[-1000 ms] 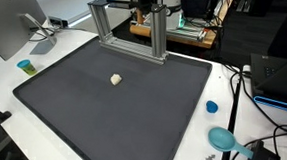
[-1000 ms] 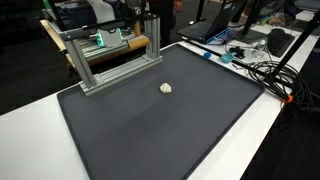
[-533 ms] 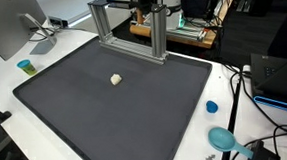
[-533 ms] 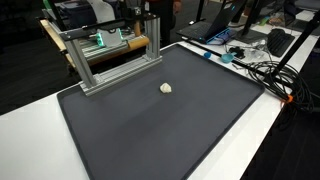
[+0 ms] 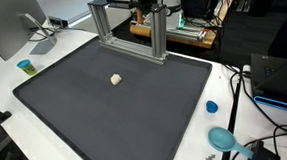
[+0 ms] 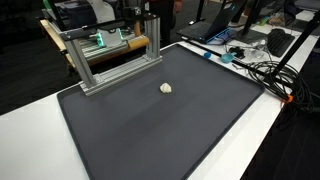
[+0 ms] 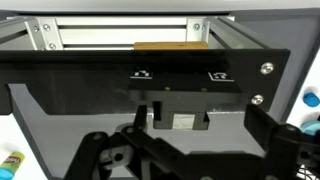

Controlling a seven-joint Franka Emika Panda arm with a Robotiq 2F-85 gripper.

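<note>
White surface (image 5: 2, 87) carries a big dark mat (image 5: 116, 117). Alu frame (image 5: 130, 26) stands at the mat's far edge. End effector (image 7: 190, 160), seen in wrist view only: fingers wide apart, nothing btwn them, frame ahead. Small white lump (image 5: 115, 80) lies alone on the mat near the frame, in both exterior views (image 6: 166, 88).

Black pincer (image 7: 190, 160), matte, angular, jointed

Aluminium frame (image 5: 159, 34), monitor (image 5: 5, 28), small teal cup (image 5: 24, 66), blue lid (image 5: 212, 107), tangled cables (image 6: 262, 72)
</note>
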